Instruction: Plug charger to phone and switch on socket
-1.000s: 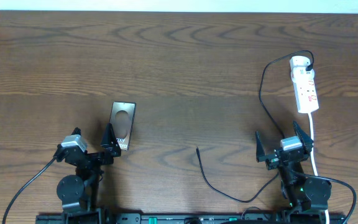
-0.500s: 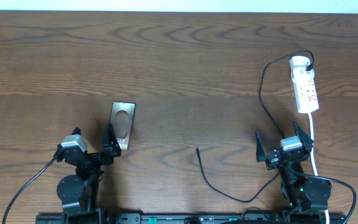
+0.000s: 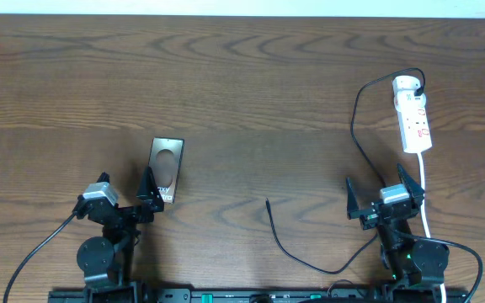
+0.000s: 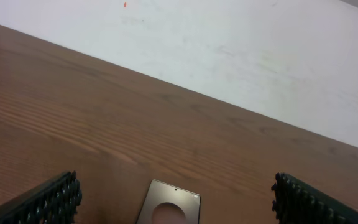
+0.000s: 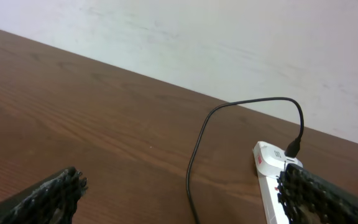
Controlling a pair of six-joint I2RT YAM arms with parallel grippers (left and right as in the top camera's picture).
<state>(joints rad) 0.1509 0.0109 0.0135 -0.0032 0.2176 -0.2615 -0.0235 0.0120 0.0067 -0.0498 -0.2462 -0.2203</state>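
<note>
The phone lies flat on the table at left of centre; its top edge shows in the left wrist view. My left gripper is open just before the phone's near end, empty. The white socket strip lies at the far right; it also shows in the right wrist view. The black charger cable runs from the strip's far end down past my right gripper to a free plug tip lying mid-table. My right gripper is open and empty, near the strip's white cord.
The wooden table reaches a white wall at the back. The cable loops along the front edge between the two arm bases.
</note>
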